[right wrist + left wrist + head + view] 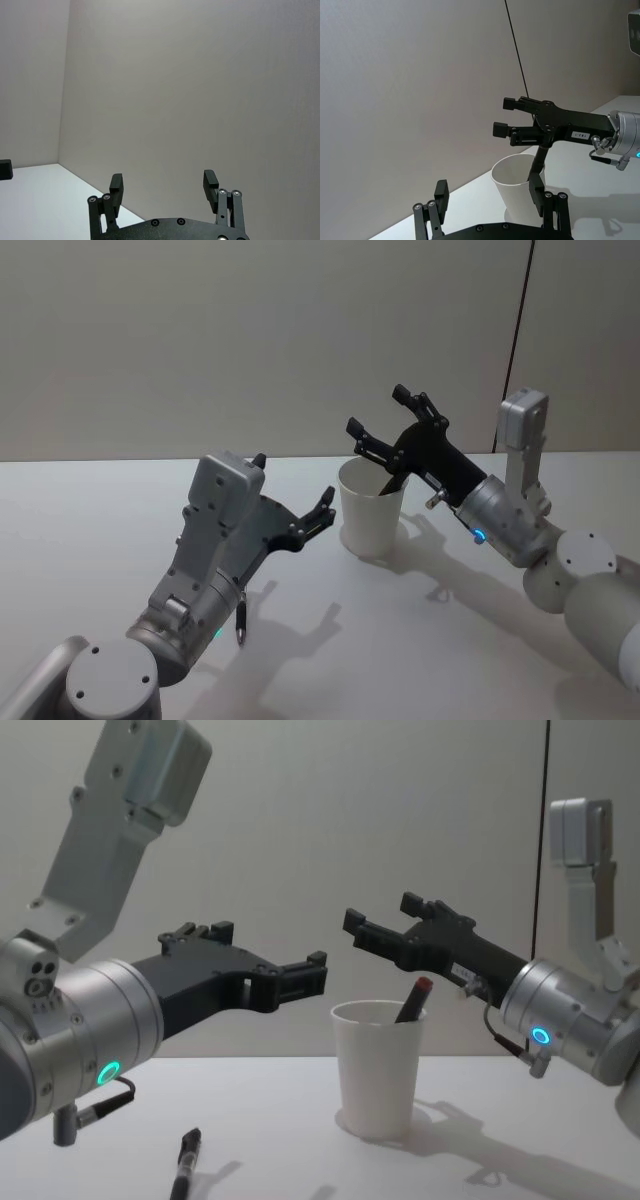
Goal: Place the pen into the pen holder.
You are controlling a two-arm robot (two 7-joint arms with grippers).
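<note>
Pen [413, 999] tilted in pen holder [378, 1070], just beneath wide-open, empty right tool [382, 915]; left tool [293, 481] open nearby

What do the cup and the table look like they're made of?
The pen holder looks like matte white paper: thin wall, rolled rim. The table is smooth, matte white, perhaps laminate; the surface alone doesn't settle it.

I count one white paper cup [372, 525] and two pens: a red-tipped pen [413, 999] inside the cup and a dark pen [186, 1164] left of the cup. There is one worktop [450, 660] and two hands, the left hand [295, 480] and the right hand [377, 410].
</note>
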